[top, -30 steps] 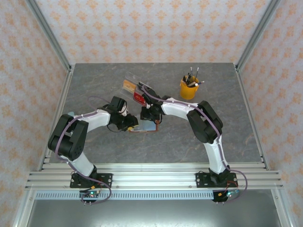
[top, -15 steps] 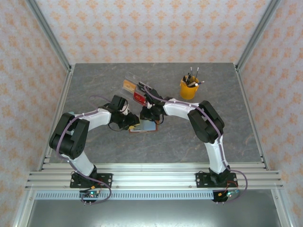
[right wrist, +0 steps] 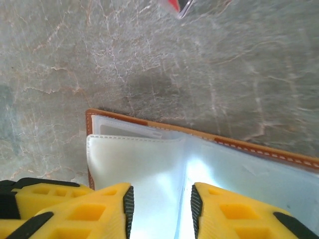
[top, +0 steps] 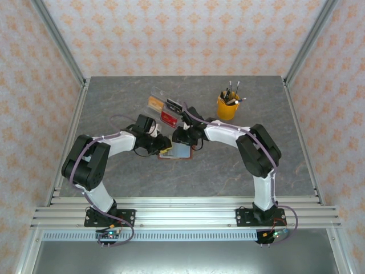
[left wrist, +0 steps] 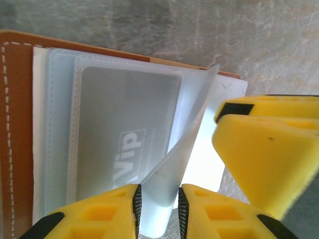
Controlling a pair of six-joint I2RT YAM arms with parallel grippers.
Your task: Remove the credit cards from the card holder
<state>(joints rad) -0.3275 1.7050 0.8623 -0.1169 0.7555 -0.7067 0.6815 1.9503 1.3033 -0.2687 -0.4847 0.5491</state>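
A clear sleeve (left wrist: 174, 164) of the card holder (left wrist: 17, 124) stands curled between the left tool's parted fingers, and a grey "Vip" credit card (left wrist: 124, 129) is tucked in the pocket just ahead of it. The right tool (right wrist: 162, 209) is moving over the pale pages, one of which curls up off the holder. Its fingers are set a bit apart, but whether anything's gripped can't be told.

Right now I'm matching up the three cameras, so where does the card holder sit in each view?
Top external: card holder near mid-frame, lying open, pale side up.
Left wrist: card holder across the left and centre, brown edge at far left.
Right wrist: card holder in the lower half, brown edge along its top.
Shared landmark: its brown leather rim framing the pale pockets.
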